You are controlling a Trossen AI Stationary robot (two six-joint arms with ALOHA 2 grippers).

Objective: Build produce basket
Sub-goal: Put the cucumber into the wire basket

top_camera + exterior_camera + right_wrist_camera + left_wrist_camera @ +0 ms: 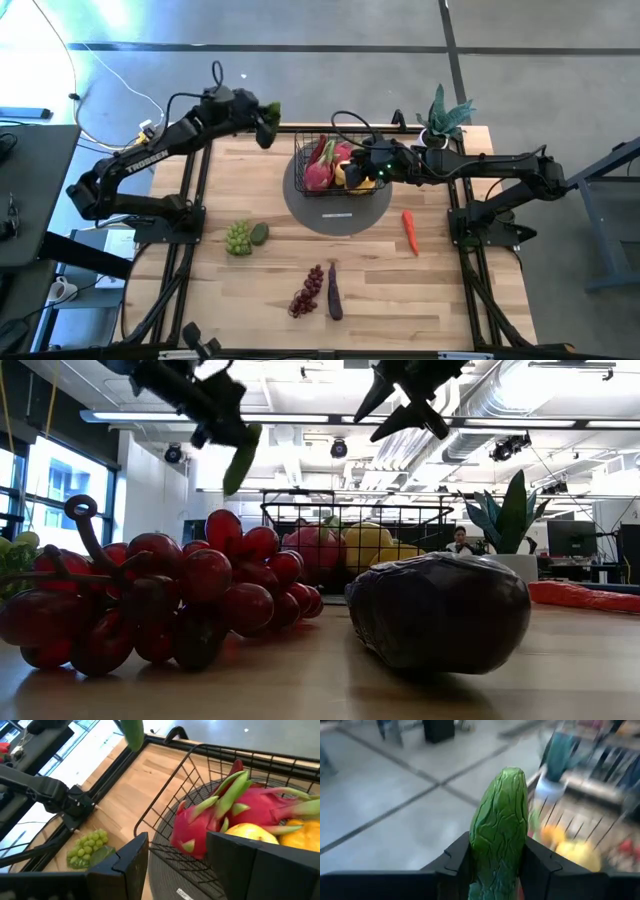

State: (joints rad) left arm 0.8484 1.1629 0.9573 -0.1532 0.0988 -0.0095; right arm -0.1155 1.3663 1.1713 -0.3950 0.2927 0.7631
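so the basket (336,166) is a small black wire-mesh box with open grid sides, sitting on a round grey disc (336,214) at the far middle of the wooden table (240,290). inside it: two pink dragon fruits (322,165) with green scales on the left side, yellow fruits (252,831) packed on the right side just beside them, one more orange-yellow piece against the far right wall.

left gripper (266,122) is up in the air beyond the table's far edge, left of the basket, its fingers pinching a wrinkly green cucumber (501,827); cucumber sticks out past the fingertips, hangs tilted downward in the low view.

right gripper (374,168) hangs over the basket's right part, fingers spread apart with nothing between them, above the yellow fruits.

produce outside the basket, on the table: green grapes (238,237) with a small dark green fruit (260,233) touching them at left middle; red grapes (307,291) and a purple eggplant (334,290) side by side near the front edge, close to the low camera; an orange-red carrot (409,231) right of the disc, well apart from the rest.

potted green plant (444,118) stands at the far right corner, behind the right arm.
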